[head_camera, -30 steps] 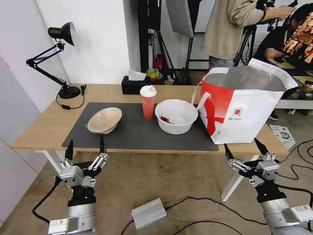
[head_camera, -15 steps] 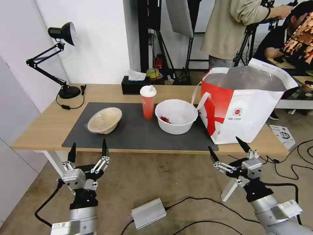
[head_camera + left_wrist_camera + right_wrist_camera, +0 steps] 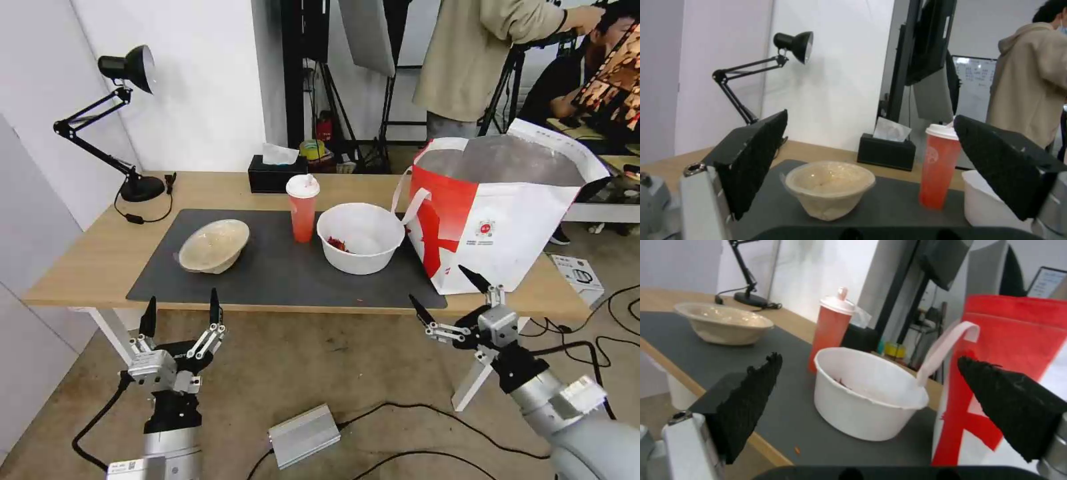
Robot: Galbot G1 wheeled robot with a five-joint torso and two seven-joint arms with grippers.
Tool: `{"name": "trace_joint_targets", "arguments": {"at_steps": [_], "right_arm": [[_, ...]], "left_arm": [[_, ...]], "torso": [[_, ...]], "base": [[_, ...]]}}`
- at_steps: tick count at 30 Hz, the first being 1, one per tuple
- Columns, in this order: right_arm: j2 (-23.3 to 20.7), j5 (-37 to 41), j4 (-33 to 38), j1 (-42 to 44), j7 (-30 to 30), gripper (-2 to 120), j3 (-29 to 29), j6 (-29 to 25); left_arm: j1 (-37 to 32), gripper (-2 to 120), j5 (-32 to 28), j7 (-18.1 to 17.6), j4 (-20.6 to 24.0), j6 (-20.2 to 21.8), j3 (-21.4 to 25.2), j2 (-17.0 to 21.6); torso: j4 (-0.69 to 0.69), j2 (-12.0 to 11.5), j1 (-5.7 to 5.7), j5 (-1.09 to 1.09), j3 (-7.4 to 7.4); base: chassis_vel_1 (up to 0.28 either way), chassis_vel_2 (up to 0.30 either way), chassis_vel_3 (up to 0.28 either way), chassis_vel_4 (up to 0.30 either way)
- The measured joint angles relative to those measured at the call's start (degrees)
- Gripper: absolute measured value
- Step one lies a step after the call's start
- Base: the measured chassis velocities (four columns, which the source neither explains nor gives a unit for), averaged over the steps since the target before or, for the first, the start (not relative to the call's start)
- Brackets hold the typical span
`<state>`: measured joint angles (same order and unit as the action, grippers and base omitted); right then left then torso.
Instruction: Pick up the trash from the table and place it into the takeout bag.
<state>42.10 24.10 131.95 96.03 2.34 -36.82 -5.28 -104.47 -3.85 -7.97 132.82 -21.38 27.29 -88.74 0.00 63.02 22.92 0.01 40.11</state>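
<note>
One long light-wood rectangular table on white legs point(image 3: 100, 260) carries one large dark grey mat point(image 3: 280, 267) across its middle. At the right end of the tabletop stands one large red-and-white takeout bag point(image 3: 493, 220), upright and gaping, its silver foil lining showing inside, white strap handles looping toward the left and a small round red logo on its near white face.

Three pieces of trash sit on the mat. The big white round bowl point(image 3: 361, 237) is the rightmost, just beside the bag, with red scraps lying at the bottom on its left side. The shallow beige bowl point(image 3: 214, 245) is well to the left, tilted a little on the mat. The tall red drink cup with a white lid point(image 3: 303, 207) stands upright between the two bowls, just left of the white one and slightly farther back.

Two grippers hang in front of the table's near edge, higher than its top, touching nothing. The right gripper point(image 3: 451, 292) is near the bag's near left corner, tilted, its two black fingers spread wide and empty; its wrist view faces the white bowl point(image 3: 867, 396). The left gripper point(image 3: 180, 309) points forward in front of the beige bowl's side of the table, fingers likewise wide apart and empty.

Far on the table are one black tissue box point(image 3: 276, 175) and one black desk lamp point(image 3: 120, 120).
</note>
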Motion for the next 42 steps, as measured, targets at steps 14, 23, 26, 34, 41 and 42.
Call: {"name": "trace_joint_targets", "arguments": {"at_steps": [14,23,26,34,41,42], "right_arm": [[-10.5,7.6,-3.3,-13.7,-2.2,100,8.0,2.7],[-16.8,11.4,-5.3,-23.6,-2.2,100,17.6,3.8],[-18.5,12.8,-5.9,-27.5,-2.2,100,20.9,4.3],[-20.7,16.5,-8.5,-41.9,-2.0,100,32.8,5.3],[-21.1,18.8,-11.2,-53.7,-1.2,100,45.5,6.5],[-21.1,19.3,-11.7,-55.4,-1.1,100,46.9,6.7]], "left_arm": [[0.7,100,0.0,0.8,-1.4,0.0,-0.2,-1.0],[0.7,100,-0.4,1.0,-0.9,0.1,0.2,-0.6],[0.7,100,-0.3,1.0,-0.6,0.8,0.2,-0.6],[1.0,100,-1.4,1.2,-0.8,1.3,1.3,2.6],[1.5,100,-2.3,2.2,-1.7,1.0,1.0,5.8],[1.5,100,-2.4,2.3,-1.7,1.0,0.9,6.0]], "torso": [[0.01,0.0,0.00,0.00,0.00],[0.00,0.0,0.00,0.00,-0.01],[-0.01,0.0,0.00,-0.01,-0.01],[0.00,0.0,0.00,-0.02,0.00],[-0.01,0.0,0.00,-0.02,0.00],[0.00,0.0,0.00,-0.02,0.00]], "base": [[0.000,0.000,0.000,0.000],[0.000,0.000,0.000,0.000],[0.000,0.000,0.000,0.000],[0.000,0.000,0.000,0.000],[0.000,0.000,0.000,0.000],[0.000,0.000,0.000,0.000]]}}
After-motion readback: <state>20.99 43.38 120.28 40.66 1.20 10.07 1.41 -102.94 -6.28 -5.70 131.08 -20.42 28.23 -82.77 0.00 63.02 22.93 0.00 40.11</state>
